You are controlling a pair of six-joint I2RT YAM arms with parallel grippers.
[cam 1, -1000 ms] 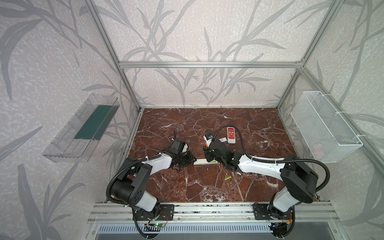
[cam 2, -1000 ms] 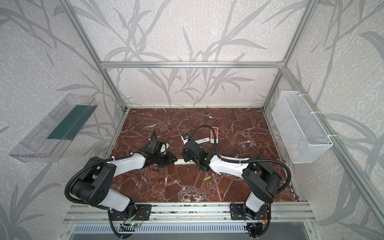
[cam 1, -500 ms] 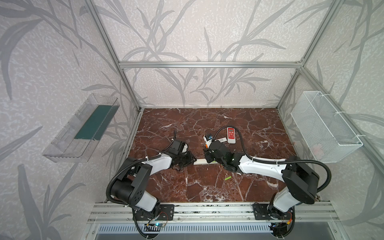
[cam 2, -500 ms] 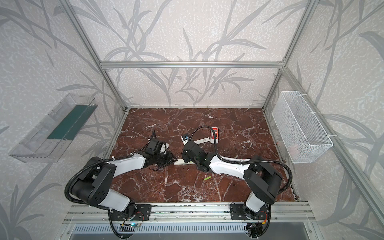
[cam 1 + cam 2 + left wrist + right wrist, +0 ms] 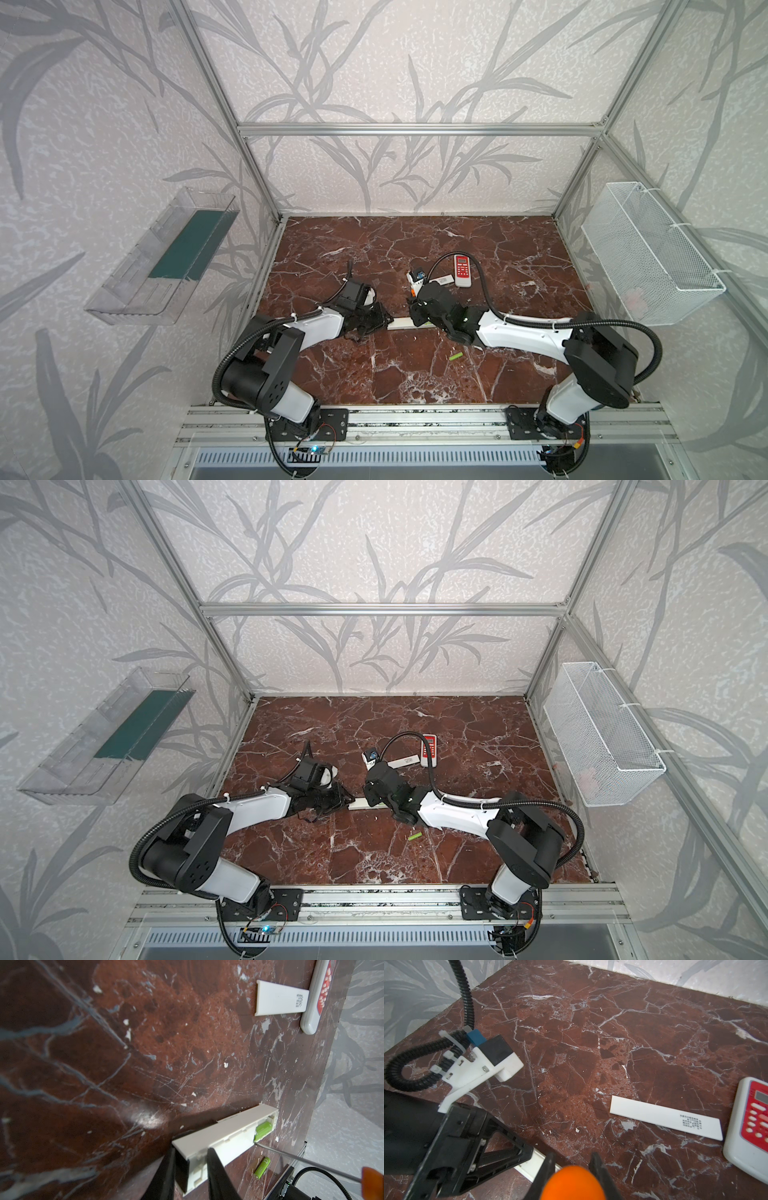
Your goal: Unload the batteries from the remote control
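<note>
A long white remote control [image 5: 228, 1132] lies on the marble floor with its back open. My left gripper [image 5: 190, 1159] is shut on one end of it. One lime-green battery [image 5: 263, 1130] sits in the compartment at the far end. Another battery [image 5: 262, 1168] lies loose on the floor beside the remote and shows in both top views [image 5: 456, 356] [image 5: 414, 836]. My right gripper [image 5: 572, 1165] is shut on an orange-handled screwdriver [image 5: 572, 1184]. The thin screwdriver shaft [image 5: 301, 1158] has its tip at the edge of the seated battery.
The white battery cover [image 5: 664, 1118] lies flat behind the arms, next to a second remote with a red face [image 5: 749, 1130]. A wire basket [image 5: 648, 257] hangs on the right wall and a clear tray [image 5: 162, 253] on the left wall.
</note>
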